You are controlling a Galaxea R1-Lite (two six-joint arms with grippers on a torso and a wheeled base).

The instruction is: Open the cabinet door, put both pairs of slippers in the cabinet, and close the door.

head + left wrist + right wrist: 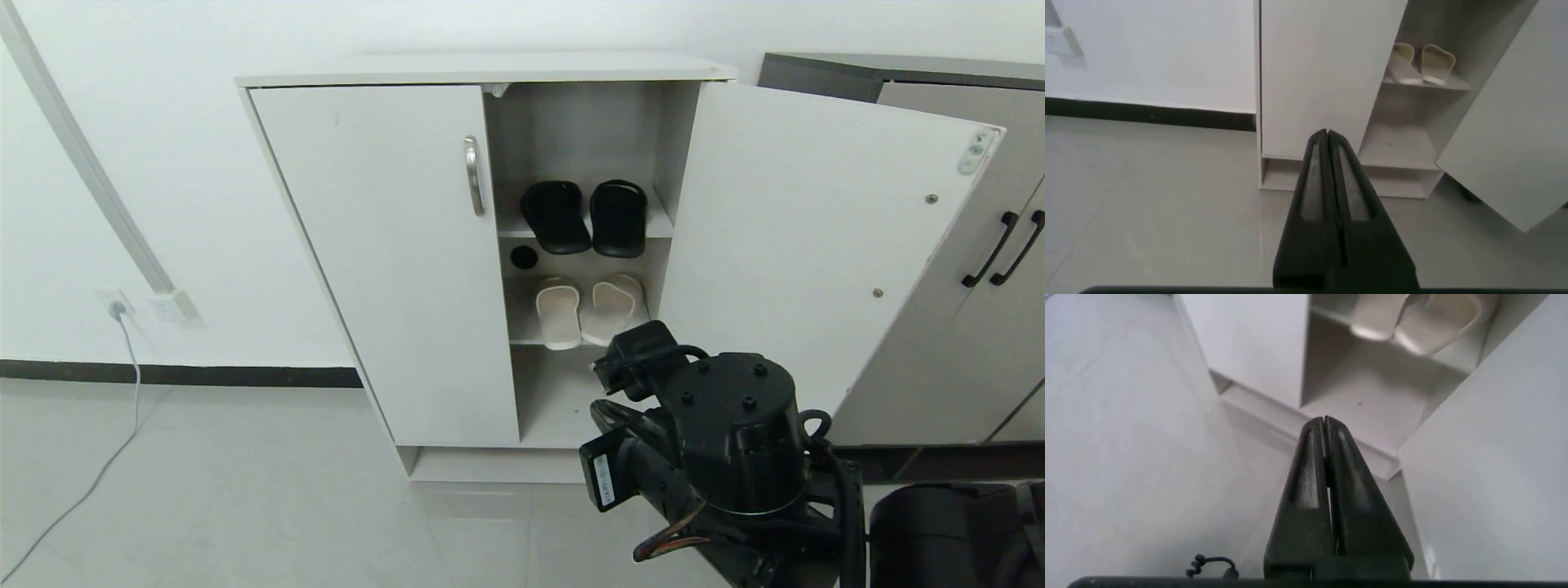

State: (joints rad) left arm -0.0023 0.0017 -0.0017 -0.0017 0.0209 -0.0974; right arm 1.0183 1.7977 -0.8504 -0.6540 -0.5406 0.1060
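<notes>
Cabinet: a white two-door cabinet (490, 69) is seen standing on a pale tiled floor (245, 506) against a white wall.
Left door: the left door (384, 261) is shut; a metal bar handle (473, 175) is fixed upright near its inner edge.
Right door: the right door (808, 245) is swung wide open, so the shelves are exposed.
Black slippers: a black pair (563, 216) is laid side by side on the upper shelf.
Cream slippers: a cream pair (558, 314) is laid side by side on the shelf below, directly under the black pair.
Back panel: a round hole (523, 257) is seen between the two shelves.
Left gripper: the left gripper (1328, 135) is held over the floor in front of the cabinet, its fingers pressed together with nothing between them.
Right gripper: the right gripper (1324, 423) is held low before the bottom compartment, its fingers likewise closed on nothing.
Right arm: the right arm (718, 441) is seen just in front of the open side.
Surroundings: a grey cupboard (963, 245) with black handles (1004, 249) stands just beside the open door; a wall socket (118, 309) with a grey cable (122, 425) is seen on the left.
</notes>
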